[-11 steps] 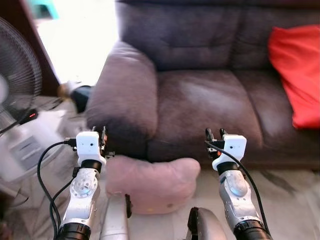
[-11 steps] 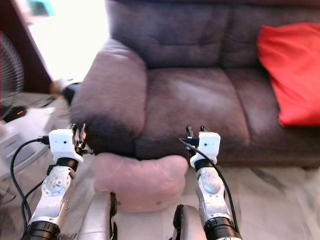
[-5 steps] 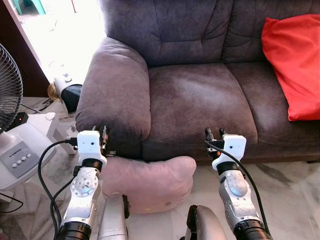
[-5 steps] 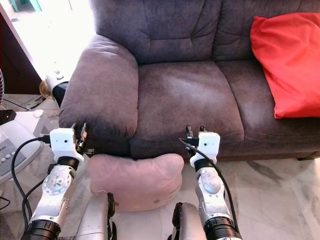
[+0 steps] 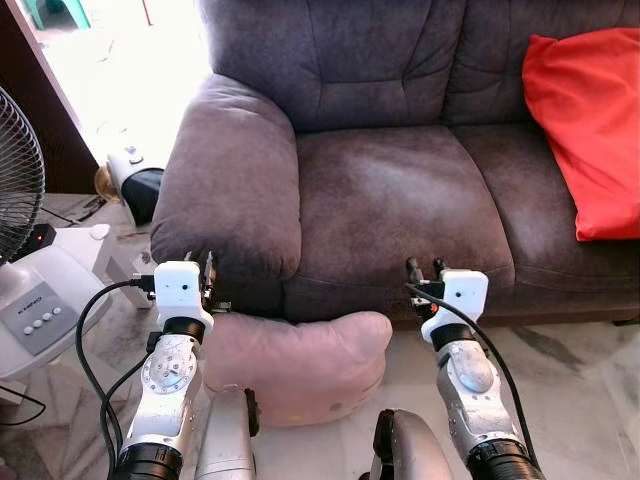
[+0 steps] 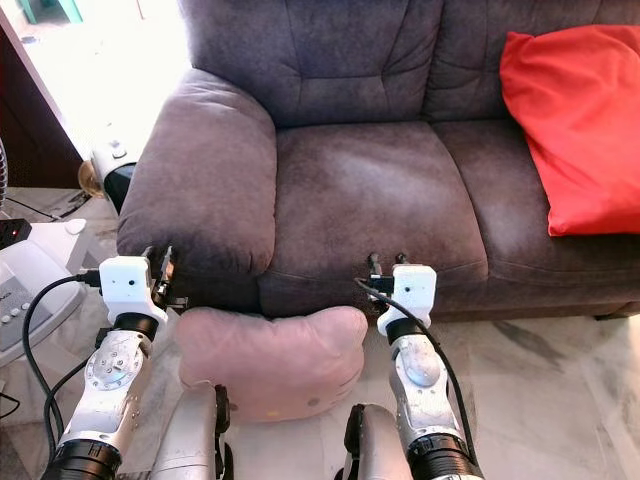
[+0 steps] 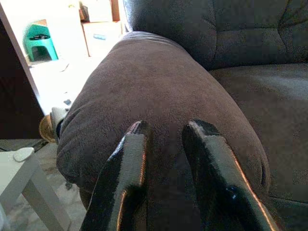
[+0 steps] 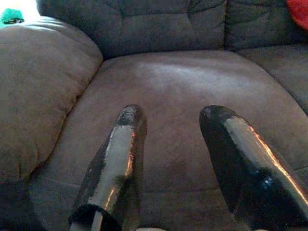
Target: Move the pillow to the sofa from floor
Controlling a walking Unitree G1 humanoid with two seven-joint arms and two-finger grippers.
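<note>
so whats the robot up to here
The robot stands facing a dark sofa, with a pink pillow on the floor against the sofa's front, between its arms. The left gripper and right gripper are both raised, open and empty, at either side of the pillow, not touching it. A red cushion lies on the sofa's right seat. The pillow is not yet picked up.

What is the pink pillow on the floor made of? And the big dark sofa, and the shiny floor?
The pink pillow looks like soft, matte plush fabric: it sags and dimples. The sofa seems to be brownish-grey suede-like cloth or microfibre, with lighter brushed patches on the seat; it could be worn leather. The floor looks like polished marble or marble-look tile, pale with grey veins and a sheen.
</note>
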